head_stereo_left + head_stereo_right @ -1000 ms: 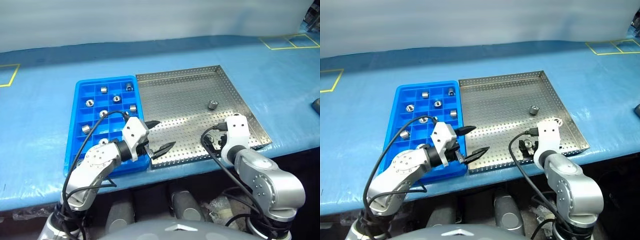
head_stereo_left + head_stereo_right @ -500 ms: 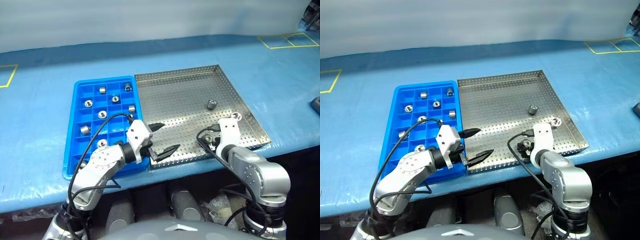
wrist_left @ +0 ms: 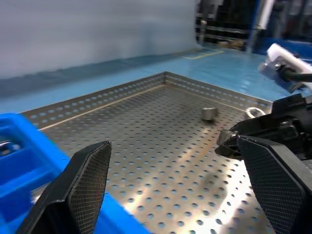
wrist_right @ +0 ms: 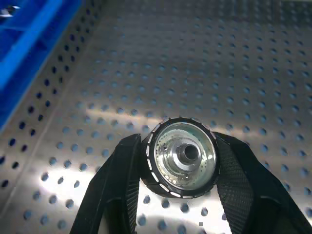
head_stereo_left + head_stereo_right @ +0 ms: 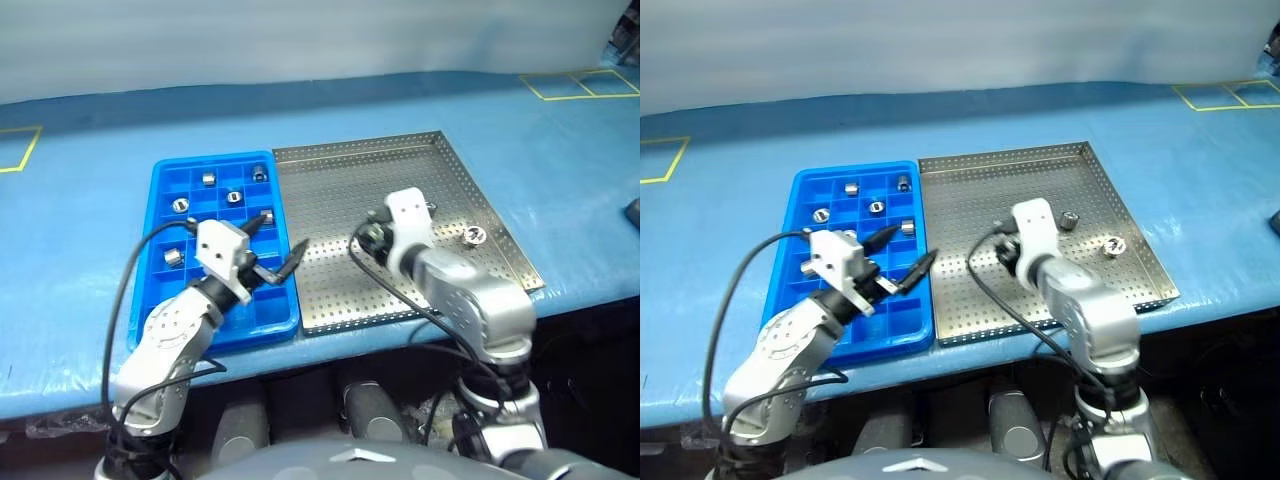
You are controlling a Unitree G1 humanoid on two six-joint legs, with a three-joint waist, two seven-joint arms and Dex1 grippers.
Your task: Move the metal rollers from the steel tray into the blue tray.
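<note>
One metal roller (image 4: 184, 156) is sitting between the two black fingers (image 4: 122, 180) of the right gripper (image 4: 183, 161), w/ its round end and hole facing the wrist cam. The fingers are pressing on both its sides, so the right gripper is closed partway and is holding this roller. It is hanging over the steel tray (image 5: 340, 180), mid picture in the head views, near the tray's left half.

The next move is likely turning on this: the blue tray (image 5: 160, 190) is lying to the left of the held roller, touching the steel tray edge to edge. So the roller needs to go left, over the rim, into an empty square.

2 more rollers are lying on the steel tray at mid right of the picture: one (image 5: 427, 207) just past the right gripper, one (image 5: 473, 235) near the right rim. Both are on the right arm's side, so the right arm is nearer to them.

Rollers in the blue tray (image 5: 208, 179) are sitting in the upper squares. The left gripper (image 5: 268, 245) is hovering over the blue tray's right side, fingers spread wide, holding nothing.
</note>
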